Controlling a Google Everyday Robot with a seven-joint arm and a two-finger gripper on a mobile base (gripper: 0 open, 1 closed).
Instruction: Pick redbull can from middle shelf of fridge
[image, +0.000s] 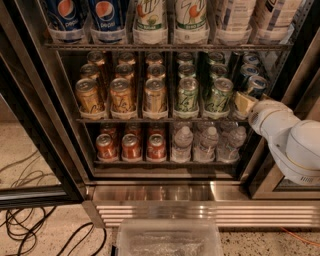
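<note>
Though of untellable spread, pincer (246, 103) beside slim redbull can (257, 85), wire middle shelf (131, 120).

Illumination is warm and fairly dim: the fridge (150, 192) interior is lit from the front and above, so can tops on the middle shelf (160, 119) carry small highlights while the rear rows sink into shadow. The stainless base at 6 o'clock shows broad glare bands, and the door frame (30, 125) at 9 o'clock is nearly black. The gripper (245, 103), at 3 o'clock by the shelf's right end, is evenly lit. The white arm (295, 140) at 4 o'clock is the brightest surface, and uprights at both edges lean, converging downward.
</note>
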